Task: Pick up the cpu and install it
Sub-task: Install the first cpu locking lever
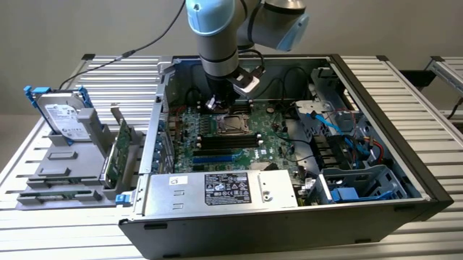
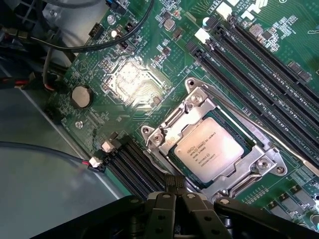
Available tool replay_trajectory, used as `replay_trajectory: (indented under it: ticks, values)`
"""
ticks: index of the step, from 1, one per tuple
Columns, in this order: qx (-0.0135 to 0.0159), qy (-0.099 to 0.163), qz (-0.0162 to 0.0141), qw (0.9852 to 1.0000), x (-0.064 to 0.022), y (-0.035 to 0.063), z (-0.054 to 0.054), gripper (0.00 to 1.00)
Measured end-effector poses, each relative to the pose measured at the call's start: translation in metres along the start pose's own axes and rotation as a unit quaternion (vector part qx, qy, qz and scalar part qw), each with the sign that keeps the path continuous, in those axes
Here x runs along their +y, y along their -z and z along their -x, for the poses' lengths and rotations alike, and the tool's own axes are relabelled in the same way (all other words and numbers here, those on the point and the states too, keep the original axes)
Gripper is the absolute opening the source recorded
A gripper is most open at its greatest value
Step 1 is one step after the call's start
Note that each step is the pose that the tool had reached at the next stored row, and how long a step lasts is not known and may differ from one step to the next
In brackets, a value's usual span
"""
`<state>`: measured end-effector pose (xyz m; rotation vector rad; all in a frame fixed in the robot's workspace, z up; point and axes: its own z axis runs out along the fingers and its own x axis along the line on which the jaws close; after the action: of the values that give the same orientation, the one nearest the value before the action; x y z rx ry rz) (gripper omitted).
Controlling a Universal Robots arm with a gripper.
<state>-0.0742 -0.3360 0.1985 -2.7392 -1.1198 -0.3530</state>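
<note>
Arm: we are seeing the robot arm [image 1: 217, 43] reaching down from above into the open computer case [image 1: 376, 108], near its rear wall.

Jaws: we are finding the gripper [image 2: 178, 191] with its jaws standing together and holding nothing; in the wrist view the dark fingertips [image 2: 172, 181] are hanging just above the near edge of the socket frame.

Cpu: we are noting the cpu [image 2: 209, 149] lying flat inside the metal socket frame [image 2: 164, 137] on the green motherboard [image 2: 124, 74], its silver top facing up and its printed lettering showing. In the exterior view the cpu [image 1: 233, 123] is sitting just below the gripper [image 1: 214, 103].

Edges: the frame is surrounding the cpu on all sides, with a thin lever bar [image 2: 259, 132] running along one side. Black memory slots [image 2: 259, 74] are lying just beside that side of the frame.

Open room: we are observing bare board between the socket and the round coin battery [image 2: 81, 96]. A black cable [image 2: 99, 42] is curving over the board, well apart from the socket. In the exterior view, blue cables [image 1: 340, 122] and the drive cage [image 1: 361, 184] are crowding the exterior view's right of the case.

Bench: outside the case, on the exterior view's left, a hard drive [image 1: 62, 116] is standing upright in a grey holder [image 1: 65, 162] on the slatted bench [image 1: 65, 216].
</note>
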Motion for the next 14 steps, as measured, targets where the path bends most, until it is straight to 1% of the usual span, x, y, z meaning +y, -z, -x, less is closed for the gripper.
replay_trajectory:
  ticks: [2,4,6,11,14]
  values:
    - [-0.0034,0.000,0.0005,1.0000,0.0000,0.0000,-0.0001,0.11]
    - [-0.0057,0.000,0.0012,1.0000,0.0002,-0.0001,-0.0002,0.11]
    - [-0.0064,0.000,0.0017,1.0000,0.0002,-0.0001,-0.0006,0.11]
    - [-0.0065,0.001,0.0018,1.0000,-0.0014,-0.0009,-0.0028,0.11]
    - [-0.0068,0.001,0.0020,1.0000,-0.0040,-0.0017,-0.0052,0.11]
